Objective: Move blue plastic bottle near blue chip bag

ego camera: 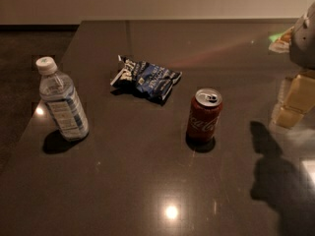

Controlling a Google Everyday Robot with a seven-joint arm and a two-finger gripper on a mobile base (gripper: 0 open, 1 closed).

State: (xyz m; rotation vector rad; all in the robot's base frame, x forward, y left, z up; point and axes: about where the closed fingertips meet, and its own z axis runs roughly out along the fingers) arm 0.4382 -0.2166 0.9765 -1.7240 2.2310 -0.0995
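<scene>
A dark, glossy table (147,181) is seen from above and at an angle, with a pale wall (147,1) behind its far edge and dark floor (24,58) to the left.

The blue plastic bottle (63,102) is set upright near the table's left edge. It is clear, with a white screw cap and a pale blue-and-white label, and a dark shadow is cast at its base. Nothing is touching it.

The blue chip bag (146,80) is laid flat towards the middle of the far half of the table, well apart from the bottle. It is dark blue and wrinkled, with white lettering.

A red soda can (204,116) is placed upright to the right of the bag and nearer the camera (its top is opened). It is close to the bag but not touching it.

The gripper (294,102) is found at the far right edge of the view, partly cut off, pale yellowish below a grey wrist. It is held above the table, well apart from the bottle, with the can and bag between them. Whether it is open or closed cannot be told, and nothing is seen held in it.

The arm's shadow (275,176) is thrown across the table's right side, and a bright light spot (171,212) is reflected near the front.
</scene>
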